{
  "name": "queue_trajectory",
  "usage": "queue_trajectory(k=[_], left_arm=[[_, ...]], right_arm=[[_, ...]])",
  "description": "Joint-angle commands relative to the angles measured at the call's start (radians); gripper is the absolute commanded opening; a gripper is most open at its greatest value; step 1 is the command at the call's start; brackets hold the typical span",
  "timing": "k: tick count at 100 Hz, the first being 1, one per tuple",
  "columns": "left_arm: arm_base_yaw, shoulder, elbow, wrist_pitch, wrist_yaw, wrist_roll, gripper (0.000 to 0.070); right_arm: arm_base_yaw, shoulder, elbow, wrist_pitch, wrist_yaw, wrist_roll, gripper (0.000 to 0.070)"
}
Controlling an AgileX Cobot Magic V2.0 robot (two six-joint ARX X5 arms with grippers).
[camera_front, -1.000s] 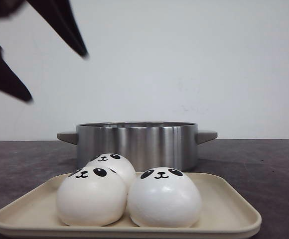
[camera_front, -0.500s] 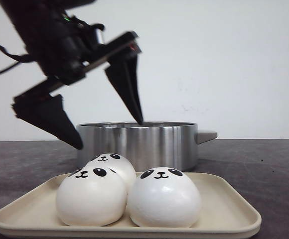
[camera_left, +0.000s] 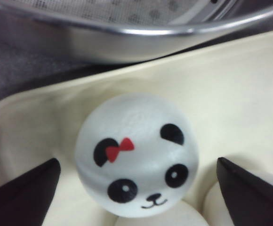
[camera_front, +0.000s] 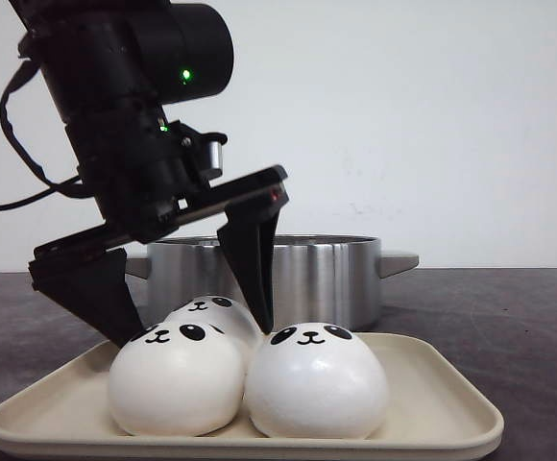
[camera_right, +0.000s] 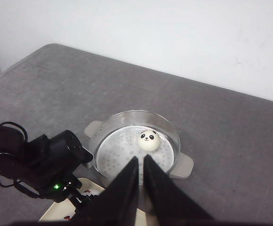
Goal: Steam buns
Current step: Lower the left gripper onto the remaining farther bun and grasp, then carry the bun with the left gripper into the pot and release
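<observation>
Three white panda buns sit on a cream tray point(camera_front: 432, 423): a rear bun point(camera_front: 216, 315), a front left bun point(camera_front: 175, 384) and a front right bun point(camera_front: 317, 384). My left gripper point(camera_front: 194, 334) is open and lowered, one finger on each side of the rear bun. In the left wrist view that bun point(camera_left: 136, 155) has a red bow, and the gripper point(camera_left: 137, 162) straddles it without touching. A fourth bun point(camera_right: 149, 140) lies in the steel steamer pot point(camera_right: 174, 136). My right gripper point(camera_right: 140, 158) is high above the pot, shut and empty.
The steel pot point(camera_front: 307, 274) with two side handles stands right behind the tray on the dark grey table point(camera_front: 509, 317). A white wall is behind it. The left arm point(camera_right: 47, 160) hangs over the tray's left part.
My left gripper has come down from the upper left and now has its open fingers on both sides of the rear bun. The buns and the pot have not moved.
</observation>
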Motion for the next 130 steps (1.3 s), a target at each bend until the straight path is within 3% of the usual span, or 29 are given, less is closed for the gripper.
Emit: queue_trajectory(k=[1, 11, 24, 28, 68, 87, 98, 130], left_arm=[[-0.008, 0.027, 0.018, 0.007, -0.004, -0.002, 0.0557], [-0.008, 0.032, 0.018, -0.007, -0.004, -0.002, 0.0408], [-0.008, 0.031, 0.019, -0.023, -0.003, -0.002, 0.0067], [-0.008, 0.028, 0.021, -0.029, -0.003, -0.002, 0.0], [-0.097, -0.139, 0.17, -0.105, 0.032, 0.056, 0.0], [-0.121, -0.206, 0.245, -0.047, -0.035, 0.077, 0.0], [-0.08, -0.193, 0.286, -0.018, -0.091, 0.11, 0.0], [0.119, -0.015, 0.356, 0.055, -0.09, 0.152, 0.0]], right_arm=[[0.013, 0.008, 0.017, 0.005, 0.006, 0.013, 0.001], [0.013, 0.008, 0.017, 0.003, 0.021, 0.013, 0.001], [0.013, 0.008, 0.017, -0.013, 0.026, 0.013, 0.001], [0.013, 0.008, 0.017, -0.017, 0.027, 0.013, 0.001], [0.013, 0.008, 0.017, -0.019, 0.031, 0.011, 0.001], [0.013, 0.008, 0.017, -0.018, 0.031, 0.01, 0.001], [0.013, 0.008, 0.017, -0.018, 0.031, 0.006, 0.001], [0.013, 0.008, 0.017, -0.018, 0.031, 0.001, 0.001]])
